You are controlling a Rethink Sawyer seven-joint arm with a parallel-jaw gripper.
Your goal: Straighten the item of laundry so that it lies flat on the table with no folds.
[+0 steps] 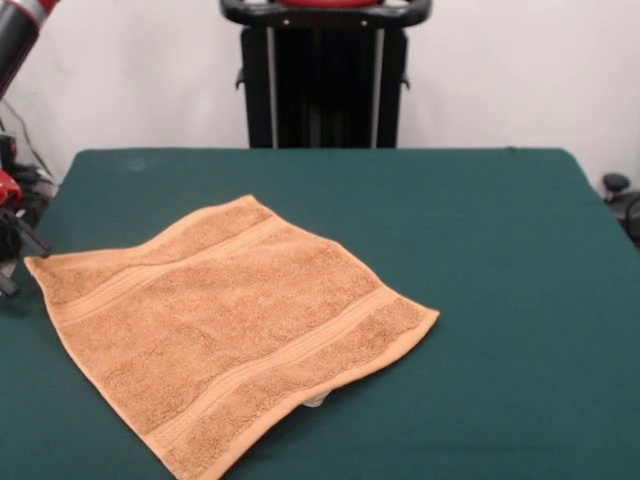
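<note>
The towel (230, 335) lies spread at about eight o'clock on the table (500, 260), near the front-left edge, looking almost flat, its white tag (314, 401) peeking from under the near hem. Any finishing tug, I'd say, should pull a corner outward and low, so the far corner at eleven o'clock settles without rucking. Beyond stands the pedestal (325, 80). A gripper shows at the left edge, its jaws wide open.
</note>
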